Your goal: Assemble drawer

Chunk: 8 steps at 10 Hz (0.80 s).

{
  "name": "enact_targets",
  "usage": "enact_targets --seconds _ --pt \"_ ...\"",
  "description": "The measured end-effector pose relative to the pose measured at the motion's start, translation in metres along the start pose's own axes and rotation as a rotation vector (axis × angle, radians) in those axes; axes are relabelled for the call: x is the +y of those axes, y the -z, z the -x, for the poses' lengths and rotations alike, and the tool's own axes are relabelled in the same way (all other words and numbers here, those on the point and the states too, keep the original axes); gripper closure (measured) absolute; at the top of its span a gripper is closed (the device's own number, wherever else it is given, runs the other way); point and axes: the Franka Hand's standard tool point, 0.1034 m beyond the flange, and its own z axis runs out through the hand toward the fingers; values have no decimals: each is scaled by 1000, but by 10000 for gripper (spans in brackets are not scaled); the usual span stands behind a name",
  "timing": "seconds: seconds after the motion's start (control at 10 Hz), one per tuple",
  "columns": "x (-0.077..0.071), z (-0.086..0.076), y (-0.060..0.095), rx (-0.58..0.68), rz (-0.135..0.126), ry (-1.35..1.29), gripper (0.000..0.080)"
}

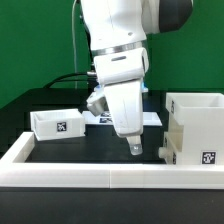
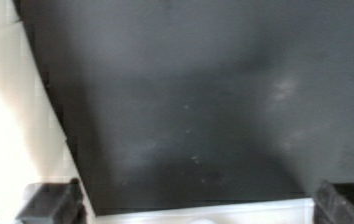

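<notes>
A small white open-top tray (image 1: 58,122) with a black-and-white tag stands on the black table at the exterior view's left. The tall white housing (image 1: 195,128), tagged low on its front, stands at the exterior view's right. My gripper (image 1: 135,149) hangs low over the table between them, nearer the housing and touching neither. In the wrist view my gripper (image 2: 199,203) is open and empty. Its dark fingertips (image 2: 49,203) stand far apart over bare black mat. A second tray is not in view.
A low white wall (image 1: 100,170) borders the table's front and also shows in the wrist view (image 2: 10,120). The marker board (image 1: 152,119) lies behind my arm, partly hidden. A blurred white surface (image 2: 209,217) shows between my fingers.
</notes>
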Motion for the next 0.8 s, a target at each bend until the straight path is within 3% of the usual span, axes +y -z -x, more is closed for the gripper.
enact_targets --seconds 0.4,0.5,0.6,0.7,0.8 --pt "-39 8 17 -36 26 -54 151" --pt "-42 9 26 -45 35 -54 151" --pt "-42 11 27 -45 20 -38 151" --pt "-38 11 19 -34 -12 -39 151" --pt "-36 11 18 -33 -4 -64 151"
